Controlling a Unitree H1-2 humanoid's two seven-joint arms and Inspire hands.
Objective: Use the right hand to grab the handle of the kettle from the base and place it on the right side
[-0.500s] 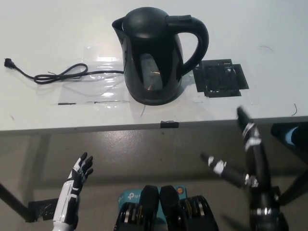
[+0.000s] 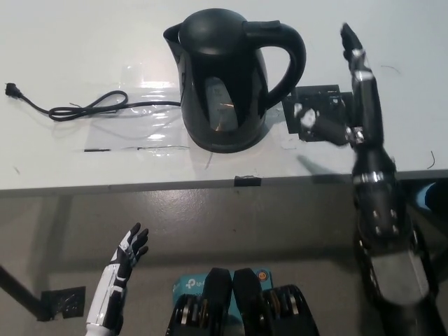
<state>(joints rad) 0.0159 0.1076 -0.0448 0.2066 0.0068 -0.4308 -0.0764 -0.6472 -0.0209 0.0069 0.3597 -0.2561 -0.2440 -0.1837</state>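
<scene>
Kettle (image 2: 225,80) sits on the desk (image 2: 63,42), apparently on its base, which I cannot see beneath it; handle (image 2: 290,59) faces right. No grasp yet: lift and placement remain. Left to right: left robot hand (image 2: 129,250) rests low below the desk edge, released, fingers spread. Right robot hand (image 2: 350,91) hovers just right of the handle, released, not touching. Black patch (image 2: 323,112) partly covered by that hand.

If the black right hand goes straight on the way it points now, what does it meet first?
Probably nothing: the open black right hand points up the white table, passing right of the black plastic kettle's handle. Depth is unclear.
</scene>
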